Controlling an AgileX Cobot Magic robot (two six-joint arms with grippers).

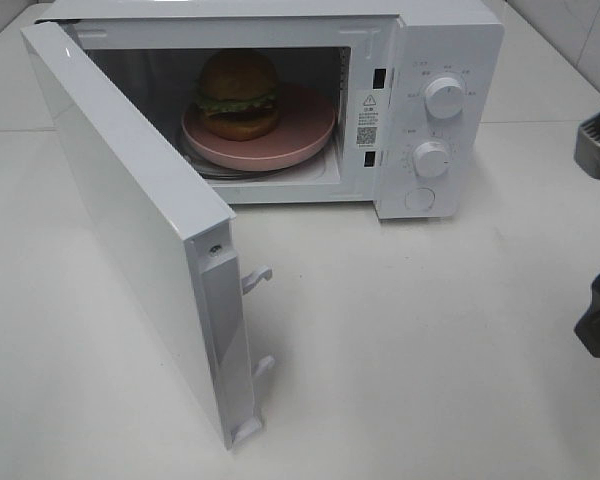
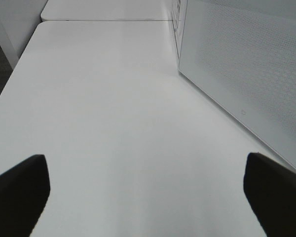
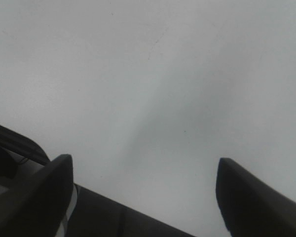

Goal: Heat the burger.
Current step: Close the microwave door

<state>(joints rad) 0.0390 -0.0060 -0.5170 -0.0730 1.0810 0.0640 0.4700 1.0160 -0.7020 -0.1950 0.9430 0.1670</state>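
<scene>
Burger sits on the plate inside the open microwave, judged light, soft, easily squashed, best carried by the plate rim; left gripper and right gripper both stand spread, empty.

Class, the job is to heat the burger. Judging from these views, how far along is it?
Done: the burger sits on the pink plate inside the microwave. In hand: nothing; the left gripper and right gripper are open and empty. Left: close the open door, then probably set the dials.
</scene>
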